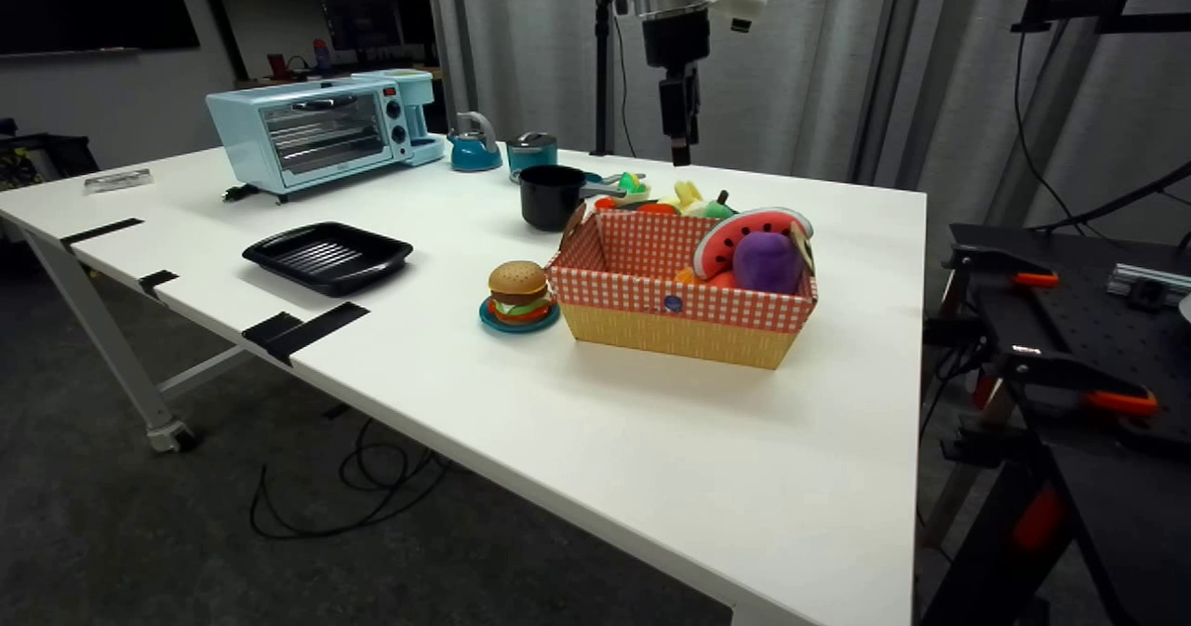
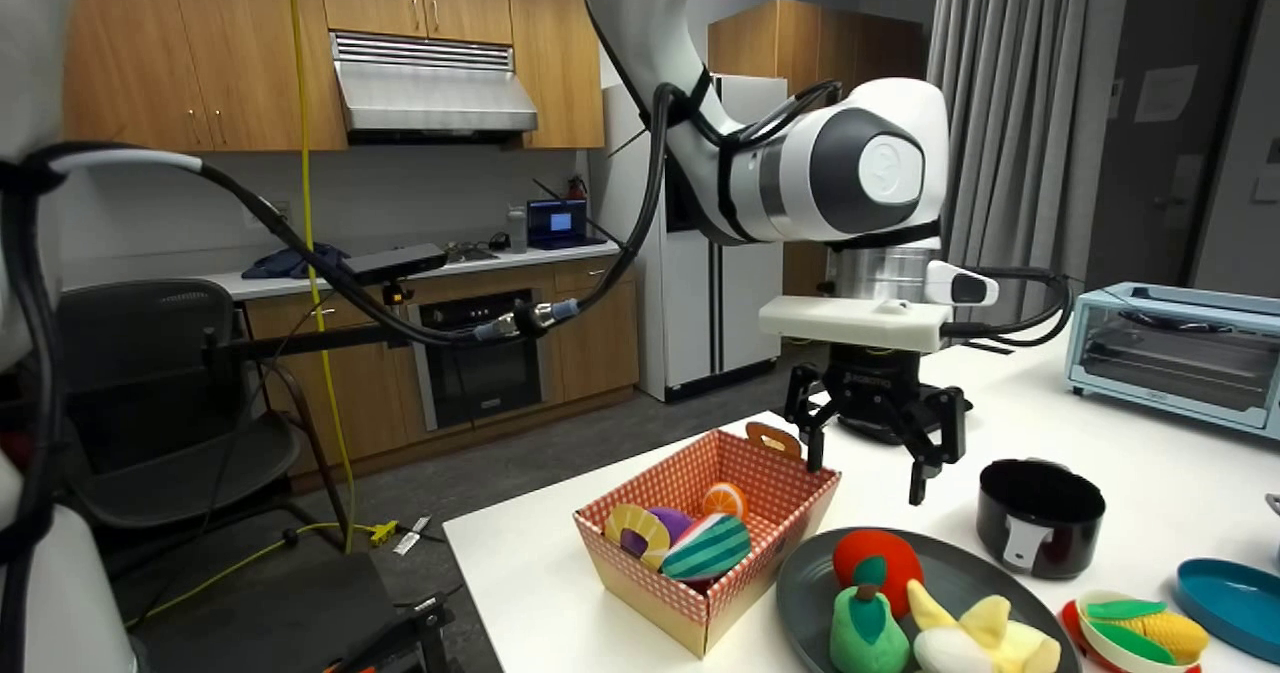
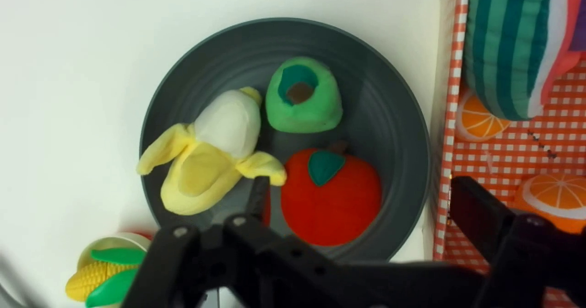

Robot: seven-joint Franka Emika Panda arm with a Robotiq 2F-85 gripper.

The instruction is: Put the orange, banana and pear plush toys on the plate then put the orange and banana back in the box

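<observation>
Wrist view: the claw [image 3: 360, 190] is spread wide, nothing gripped; banana [image 3: 213, 150] and pear [image 3: 303, 111] are seen on the round plate [image 3: 377, 102], two oranges [image 3: 555, 198] in the box [image 3: 453, 88].

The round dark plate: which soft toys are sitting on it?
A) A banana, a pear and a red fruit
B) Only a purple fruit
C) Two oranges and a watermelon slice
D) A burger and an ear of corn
A: the wrist view shows the banana, the pear and the red fruit together on the round dark plate, while the watermelon slice is in the checkered box.
</observation>
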